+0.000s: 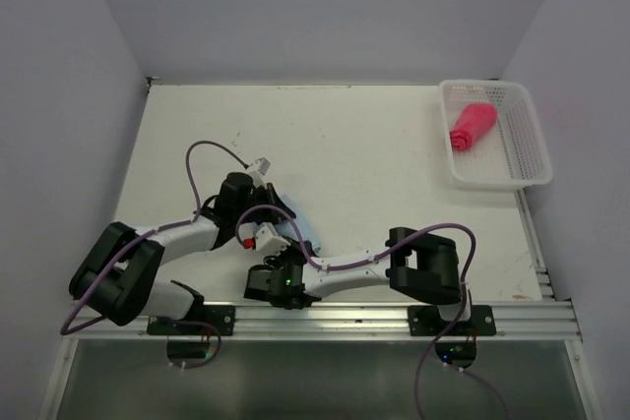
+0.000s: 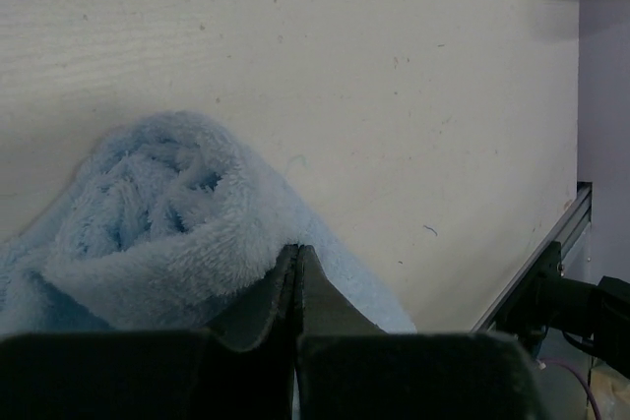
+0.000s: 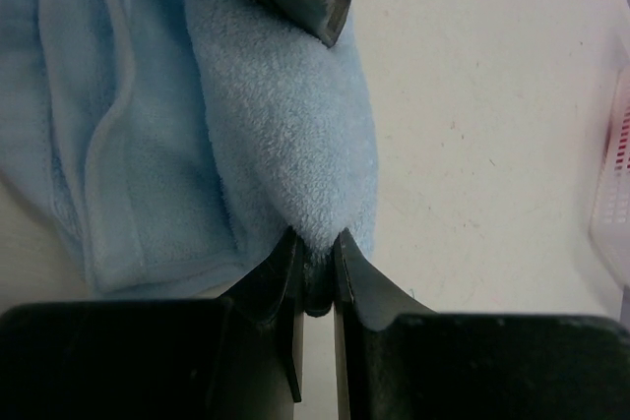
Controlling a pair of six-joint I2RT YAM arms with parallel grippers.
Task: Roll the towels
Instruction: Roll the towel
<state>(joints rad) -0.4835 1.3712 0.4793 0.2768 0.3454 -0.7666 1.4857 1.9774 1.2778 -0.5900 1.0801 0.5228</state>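
The white table (image 1: 374,164) carries the white mesh basket (image 1: 522,150) at its far right corner. The light blue towel (image 3: 285,125) lies well apart from that basket, to its left and toward the near edge, partly rolled, while the smaller red-pink towel (image 1: 472,127) sits bundled inside the basket near its far-left side. At the blue towel, the right gripper (image 3: 315,243) is nearly closed, pinching a fold of it. The left gripper (image 2: 298,253) has its jaws pressed fully together with its tips against the roll, and I cannot tell whether it has caught any cloth.
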